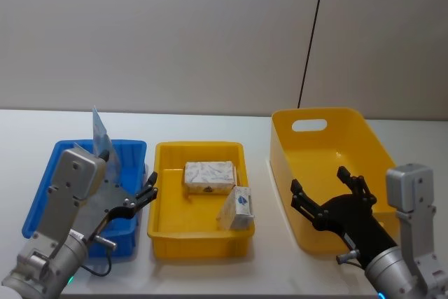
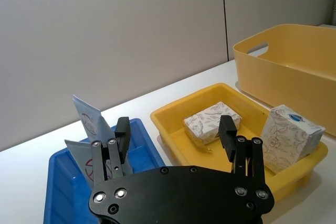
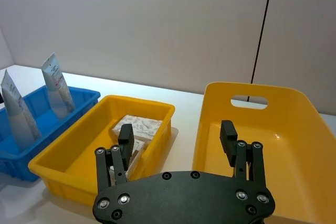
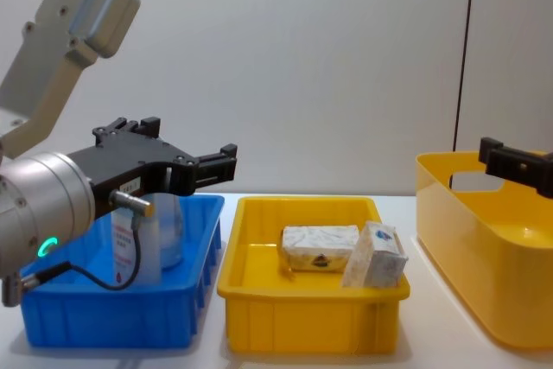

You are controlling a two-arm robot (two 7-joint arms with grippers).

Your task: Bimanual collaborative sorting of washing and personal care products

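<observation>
While tubes (image 1: 100, 131) are being kept in the blue bin (image 1: 129, 146), two mid-frame packs (image 1: 208, 176) are being left unsorted by the wide-open left gripper (image 1: 149, 188) and right gripper (image 1: 318, 184).

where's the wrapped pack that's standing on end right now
In the head view the upended pack stands in the near right corner of the shallow yellow tray at centre, just in front and right of the flat-lying pack.
</observation>
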